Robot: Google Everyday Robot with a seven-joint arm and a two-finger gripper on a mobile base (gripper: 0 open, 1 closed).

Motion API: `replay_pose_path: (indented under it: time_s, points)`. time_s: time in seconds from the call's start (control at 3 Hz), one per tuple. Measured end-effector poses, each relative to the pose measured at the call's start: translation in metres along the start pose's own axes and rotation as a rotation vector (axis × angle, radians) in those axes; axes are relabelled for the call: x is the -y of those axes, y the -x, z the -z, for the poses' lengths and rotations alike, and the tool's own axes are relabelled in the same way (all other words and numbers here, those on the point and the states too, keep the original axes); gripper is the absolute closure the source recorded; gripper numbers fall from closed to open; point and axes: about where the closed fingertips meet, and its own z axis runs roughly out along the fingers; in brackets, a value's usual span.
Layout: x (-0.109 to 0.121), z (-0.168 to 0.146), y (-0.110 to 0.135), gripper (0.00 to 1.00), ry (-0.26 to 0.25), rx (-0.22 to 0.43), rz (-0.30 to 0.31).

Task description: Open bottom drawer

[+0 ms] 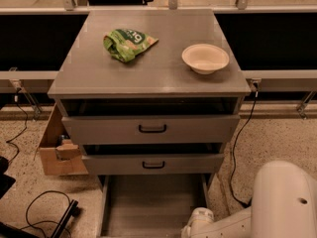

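Note:
The bottom drawer (151, 202) stands pulled out of the grey cabinet. Its grey inside shows under the middle drawer (153, 163). Its front and black handle are cut off by the frame's bottom edge. The top drawer (151, 129) and the middle drawer are each a little way out, with dark gaps above them. My gripper (197, 225) is at the bottom edge, at the end of the white arm (285, 202), over the right front part of the bottom drawer. Only its white wrist end shows.
A green snack bag (126, 43) and a beige bowl (205, 58) lie on the cabinet top (148, 68). An open cardboard box (59, 150) stands left of the cabinet. Black cables (44, 212) lie on the speckled floor at the left, and one hangs at the right (237, 152).

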Motion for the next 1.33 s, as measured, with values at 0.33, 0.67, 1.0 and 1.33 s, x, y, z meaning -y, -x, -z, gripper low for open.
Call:
replay_pose_path:
  time_s: [0.33, 0.67, 1.0, 1.33]
  points:
    - [0.0002, 0.0000, 0.0000, 0.82, 0.000, 0.000, 0.000]
    - [-0.0010, -0.0009, 0.0001, 0.59, 0.002, 0.000, 0.000]
    - [-0.0017, -0.0013, 0.0002, 0.36, 0.003, 0.000, 0.000]
    - [-0.0021, -0.0016, 0.0003, 0.05, 0.004, 0.001, 0.000]
